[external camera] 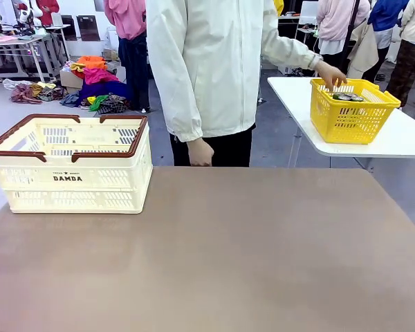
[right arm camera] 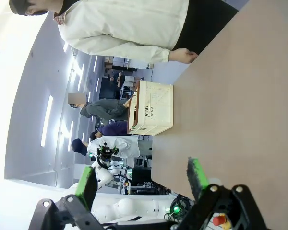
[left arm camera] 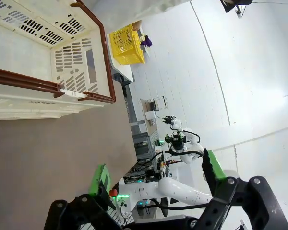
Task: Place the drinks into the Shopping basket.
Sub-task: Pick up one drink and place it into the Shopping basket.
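The cream-white Shopping basket point(external camera: 72, 162) with a dark brown rim and "DAMDA" on its side stands at the brown table's far left, with nothing visible inside it. It appears again as the Shopping basket point(left arm camera: 43, 62) and the Shopping basket point(right arm camera: 151, 108). Silver tops of the drinks point(external camera: 347, 97) show inside a yellow basket point(external camera: 353, 109) on a white side table; the person's hand point(external camera: 332, 75) reaches into it. My left gripper point(left arm camera: 156, 175) stands open with nothing between its fingers, raised beside the basket. My right gripper point(right arm camera: 141, 179) is open too and holds nothing.
The person in a cream jacket point(external camera: 207, 62) stands at the table's far edge, the other hand point(external camera: 199, 152) hanging at the side. The white side table point(external camera: 401, 135) sits at the back right. The brown tabletop point(external camera: 214, 256) stretches bare across the middle and front.
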### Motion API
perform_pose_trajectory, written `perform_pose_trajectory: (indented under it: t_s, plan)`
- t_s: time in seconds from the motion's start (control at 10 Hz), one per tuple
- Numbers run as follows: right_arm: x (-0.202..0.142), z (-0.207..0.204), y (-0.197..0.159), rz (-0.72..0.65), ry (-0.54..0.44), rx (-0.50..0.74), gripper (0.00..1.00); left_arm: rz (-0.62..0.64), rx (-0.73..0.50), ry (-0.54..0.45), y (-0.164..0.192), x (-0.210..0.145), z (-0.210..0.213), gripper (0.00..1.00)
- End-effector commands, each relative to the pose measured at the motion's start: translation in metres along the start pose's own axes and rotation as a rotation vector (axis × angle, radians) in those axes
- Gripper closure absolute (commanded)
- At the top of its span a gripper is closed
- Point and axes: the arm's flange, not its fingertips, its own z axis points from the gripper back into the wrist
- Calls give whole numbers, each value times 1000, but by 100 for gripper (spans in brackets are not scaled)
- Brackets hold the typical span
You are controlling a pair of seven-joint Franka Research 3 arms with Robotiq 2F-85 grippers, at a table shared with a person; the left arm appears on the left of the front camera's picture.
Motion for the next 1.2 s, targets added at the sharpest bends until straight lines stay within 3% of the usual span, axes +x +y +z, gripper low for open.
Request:
perform_pose_trajectory:
  t_s: [0.0, 1.1]
  plan:
    - [2, 1, 4, -10, -8, 15, 0, 17, -16, 2, -4, -1, 1, 0]
    - [2, 1, 4, -10, -8, 15, 0, 17, -16, 2, -4, -1, 1, 0]
